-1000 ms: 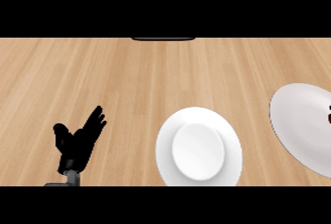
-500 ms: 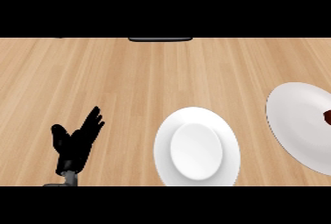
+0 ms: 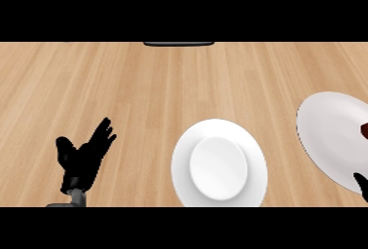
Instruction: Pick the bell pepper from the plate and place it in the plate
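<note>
Surface: we look steeply down on a light wooden counter (image 3: 179, 82) whose grain runs from near to far in the view.
Far edge: a dark flat object (image 3: 178, 44) lies at the counter's far side; we cannot tell what it is.
Middle plate: a white round plate (image 3: 219, 163) with a shallow oval well sits on the counter near the view's lower edge, a little right of centre.
Right plate: a second white round plate (image 3: 334, 136) lies at the right edge, cut off by the frame and apart from the middle plate.
Bell pepper: we see only a small dark reddish patch (image 3: 363, 130) on the right plate, at the very edge of the view; we take it for the bell pepper.
Pepper's axis: too little of it shows for us to tell its long axis or which way it points.
Left hand: the black left hand (image 3: 82, 155) rests at lower left, fingers straight and spread apart, pointing up and slightly right, holding nothing, well apart from both plates.
Right hand: only a black tip (image 3: 361, 184) shows at the lower right edge, over the right plate's near rim; we cannot tell how it is set.
</note>
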